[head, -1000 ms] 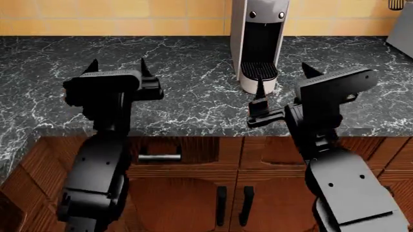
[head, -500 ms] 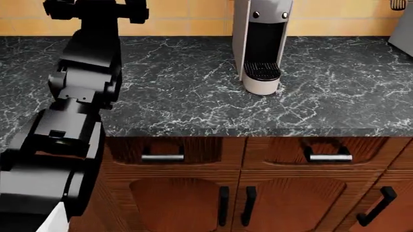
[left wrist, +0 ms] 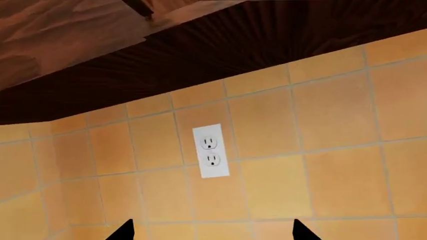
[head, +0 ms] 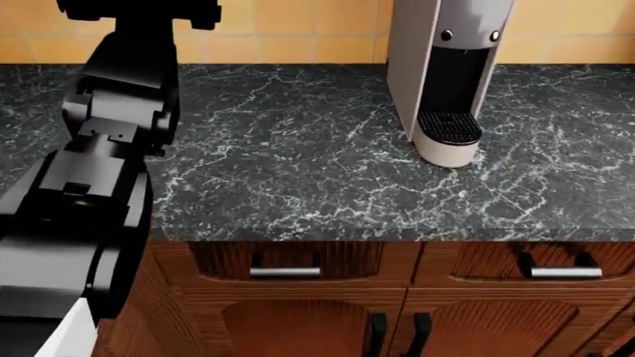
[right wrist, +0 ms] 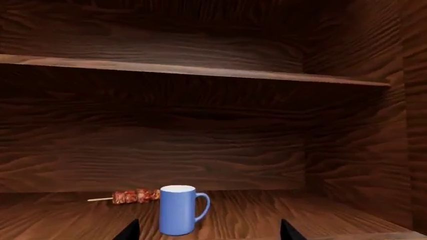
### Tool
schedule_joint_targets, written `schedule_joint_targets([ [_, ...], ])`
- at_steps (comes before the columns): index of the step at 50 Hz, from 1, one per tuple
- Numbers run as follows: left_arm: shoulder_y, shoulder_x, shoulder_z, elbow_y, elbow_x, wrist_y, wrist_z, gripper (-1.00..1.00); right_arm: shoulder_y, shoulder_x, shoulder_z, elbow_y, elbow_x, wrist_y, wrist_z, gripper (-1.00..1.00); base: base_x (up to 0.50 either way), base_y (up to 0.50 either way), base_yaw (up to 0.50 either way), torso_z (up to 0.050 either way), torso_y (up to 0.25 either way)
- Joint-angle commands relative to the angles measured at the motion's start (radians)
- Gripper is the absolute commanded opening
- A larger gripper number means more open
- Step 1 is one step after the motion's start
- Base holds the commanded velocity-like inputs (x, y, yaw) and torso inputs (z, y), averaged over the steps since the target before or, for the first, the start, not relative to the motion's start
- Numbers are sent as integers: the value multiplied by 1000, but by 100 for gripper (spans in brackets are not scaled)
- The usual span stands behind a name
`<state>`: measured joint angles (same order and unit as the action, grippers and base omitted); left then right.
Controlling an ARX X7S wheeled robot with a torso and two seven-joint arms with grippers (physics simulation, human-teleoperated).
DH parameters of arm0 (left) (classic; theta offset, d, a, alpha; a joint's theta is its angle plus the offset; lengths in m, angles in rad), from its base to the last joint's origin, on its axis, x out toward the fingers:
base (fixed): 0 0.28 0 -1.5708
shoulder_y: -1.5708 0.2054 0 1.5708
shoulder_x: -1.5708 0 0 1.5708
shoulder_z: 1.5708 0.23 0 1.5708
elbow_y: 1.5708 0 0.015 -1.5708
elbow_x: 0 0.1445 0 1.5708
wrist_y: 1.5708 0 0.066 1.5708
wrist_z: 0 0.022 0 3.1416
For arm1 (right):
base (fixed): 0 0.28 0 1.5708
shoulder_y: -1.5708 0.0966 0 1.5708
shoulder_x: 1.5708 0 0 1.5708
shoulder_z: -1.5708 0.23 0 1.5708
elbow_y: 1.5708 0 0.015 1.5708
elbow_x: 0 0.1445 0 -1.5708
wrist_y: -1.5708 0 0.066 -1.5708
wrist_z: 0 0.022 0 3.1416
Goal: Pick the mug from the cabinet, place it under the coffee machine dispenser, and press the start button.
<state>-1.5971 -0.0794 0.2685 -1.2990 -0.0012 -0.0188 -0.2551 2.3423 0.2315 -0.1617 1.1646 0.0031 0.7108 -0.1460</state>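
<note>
The blue mug stands upright just beside a meat skewer; both grippers' jaws are spread, empty.

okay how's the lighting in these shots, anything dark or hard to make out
Right wrist view: cabinet interior dim, yet the blue mug and skewer read clearly. Left wrist view: tiles and outlet evenly lit, cabinet underside in shadow. Head view: bright and sharp, only the coffee machine recess dark.
</note>
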Motion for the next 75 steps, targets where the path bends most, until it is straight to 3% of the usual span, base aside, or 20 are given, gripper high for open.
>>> schedule_joint_targets([
  [1,-9,5,3,-10,0,-3,0,100,10,-1,24,30,-26,13,-29,100,500,0,0,0,0],
  [54,-29,6,-20,-10,-6,-14,6,100,-22,-14,99,135,-43,15,-33,100,365,26,0,0,0],
  [62,-29,9,-23,-10,-4,-10,4,100,-154,1,116,-53,-23,117,-58,100,0,0,0,0,0],
  [63,-29,8,-24,-10,-5,-8,4,100,-180,4,116,-104,-28,121,-44,-100,0,0,0,0,0],
  [75,-21,8,-33,-10,-4,-5,3,100,-254,17,83,-428,-61,152,-14,-100,0,0,0,0,0],
])
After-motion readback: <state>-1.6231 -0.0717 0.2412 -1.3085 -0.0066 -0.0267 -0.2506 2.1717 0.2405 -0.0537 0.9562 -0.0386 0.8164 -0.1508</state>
